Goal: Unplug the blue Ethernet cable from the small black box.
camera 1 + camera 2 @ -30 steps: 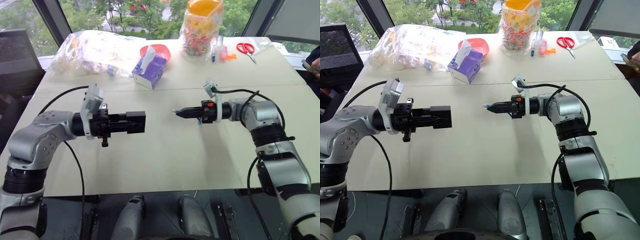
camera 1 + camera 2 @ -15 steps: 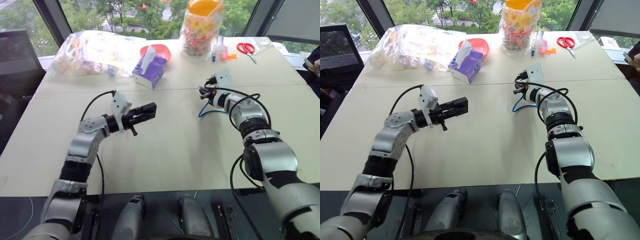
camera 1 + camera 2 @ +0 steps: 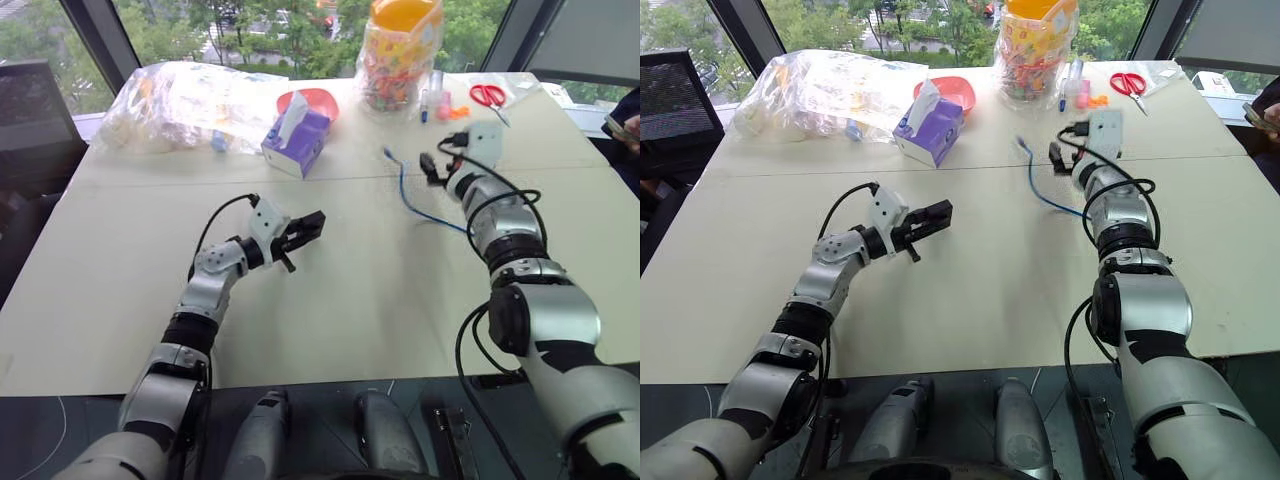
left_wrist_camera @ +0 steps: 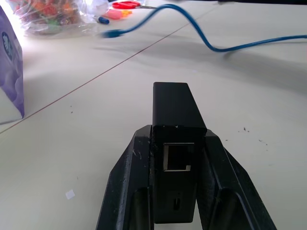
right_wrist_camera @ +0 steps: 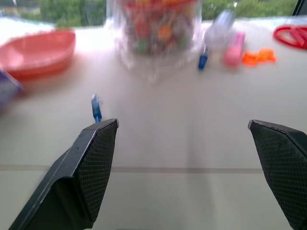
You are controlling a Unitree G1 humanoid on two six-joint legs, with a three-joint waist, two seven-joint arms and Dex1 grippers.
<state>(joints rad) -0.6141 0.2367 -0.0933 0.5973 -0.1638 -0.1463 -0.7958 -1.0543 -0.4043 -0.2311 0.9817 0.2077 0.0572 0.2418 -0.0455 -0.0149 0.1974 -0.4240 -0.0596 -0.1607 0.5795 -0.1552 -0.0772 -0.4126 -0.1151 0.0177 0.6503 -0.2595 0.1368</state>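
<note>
Clenched on the small black box, the left gripper holds it between both fingers, its empty socket facing the wrist camera. Beyond the box lies the table, bare in front of the gripper. The right gripper stands spread wide with nothing between its fingers, just beside the blue Ethernet cable, which lies loose on the table, one plug pointing toward the candy jar.

Past the cable, near the jar, lie red scissors and some markers. Left of the jar sit a purple tissue box, a red bowl and a clear plastic bag. Nothing lies between either gripper and the cable. No writing is legible on any of these.

A second ago the right gripper was pinched shut on the cable's plug, facing the box across a gap; now it has let go and swung out toward the jar, and the left arm has carried the box lower and forward.
</note>
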